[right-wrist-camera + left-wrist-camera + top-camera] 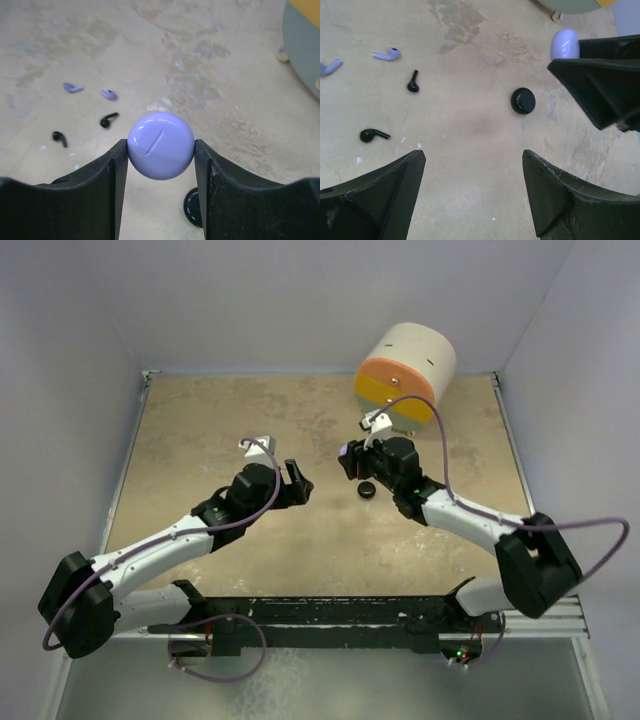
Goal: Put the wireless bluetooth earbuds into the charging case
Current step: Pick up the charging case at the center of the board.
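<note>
Four earbuds, all apart on tabletop, black case well aside.

A mottled beige worktop, stained darker in patches, lies inside pale walls. At about one o'clock, at the far edge, a cream drum lies on its side, its orange face turned toward seven o'clock.

A robot lab cell: a stained tan table is boxed in by plain pale walls. On a metal rail at the table's near edge sit the left arm and right arm, trailing purple cables. A cream-and-orange drum lies on its side at the table's far edge, right of centre.
</note>
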